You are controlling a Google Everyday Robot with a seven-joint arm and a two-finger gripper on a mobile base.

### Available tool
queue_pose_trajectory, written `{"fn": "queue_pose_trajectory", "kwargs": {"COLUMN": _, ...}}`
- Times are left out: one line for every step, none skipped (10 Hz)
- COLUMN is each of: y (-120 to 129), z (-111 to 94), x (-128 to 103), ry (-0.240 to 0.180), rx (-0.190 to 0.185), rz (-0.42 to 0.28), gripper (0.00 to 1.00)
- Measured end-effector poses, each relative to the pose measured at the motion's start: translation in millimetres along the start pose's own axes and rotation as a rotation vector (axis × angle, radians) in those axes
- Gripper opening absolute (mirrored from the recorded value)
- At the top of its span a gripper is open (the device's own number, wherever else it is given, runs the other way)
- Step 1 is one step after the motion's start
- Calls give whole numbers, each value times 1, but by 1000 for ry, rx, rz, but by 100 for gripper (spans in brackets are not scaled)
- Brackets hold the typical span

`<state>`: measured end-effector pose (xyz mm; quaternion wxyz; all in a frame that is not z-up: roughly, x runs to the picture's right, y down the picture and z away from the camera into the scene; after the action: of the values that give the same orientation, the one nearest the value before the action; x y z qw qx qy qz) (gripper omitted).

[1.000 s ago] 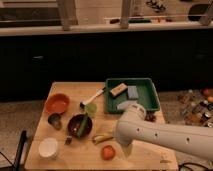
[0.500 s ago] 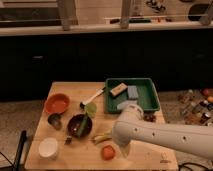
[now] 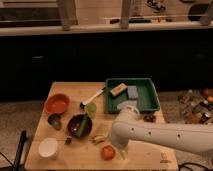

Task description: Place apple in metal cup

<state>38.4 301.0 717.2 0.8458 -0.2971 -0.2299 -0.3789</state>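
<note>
Camera view. Find gripper [image 3: 119, 151] low at front edge of table [image 3: 75, 90]; spread or pressed together: cannot tell. Find apple [image 3: 107, 152] on table just beside gripper, at its 9 o'clock. Find metal cup [image 3: 55, 121] well apart, at 10 o'clock from apple.

A wooden table [image 3: 67, 89] fills the lower middle of the frame. On it, an orange bowl [image 3: 56, 103] sits at left, a dark maroon bowl [image 3: 77, 126] near the centre and a white cup [image 3: 48, 147] at lower left. A green tray [image 3: 151, 97] at upper right holds a blue sponge [image 3: 133, 92]. A yellow banana [image 3: 98, 138] lies just left of the gripper [image 3: 121, 151], low by the table's front edge.
</note>
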Motion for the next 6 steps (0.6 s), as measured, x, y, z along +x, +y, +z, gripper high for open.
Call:
{"fn": "queue_pose_trajectory", "kwargs": {"y": -2, "z": 2, "x": -3, "ry": -15, "rx": -9, "rz": -27, "gripper": 80}}
{"fn": "queue_pose_trajectory", "kwargs": {"y": -3, "z": 4, "x": -5, "ry": -32, "rx": -23, "rz": -60, "gripper": 80}}
{"fn": "queue_pose_trajectory", "kwargs": {"y": -3, "z": 5, "x": -6, "ry": -45, "rx": -34, "rz": -86, "gripper": 80}}
{"fn": "queue_pose_trajectory", "kwargs": {"y": -5, "z": 5, "x": -8, "ry": -57, "rx": -44, "rz": -112, "gripper": 80}}
{"fn": "queue_pose_trajectory", "kwargs": {"y": -6, "z": 6, "x": -10, "ry": -73, "rx": -53, "rz": -138, "gripper": 80}}
{"fn": "queue_pose_trajectory", "kwargs": {"y": -8, "z": 9, "x": -13, "ry": -101, "rx": -75, "rz": -176, "gripper": 80}}
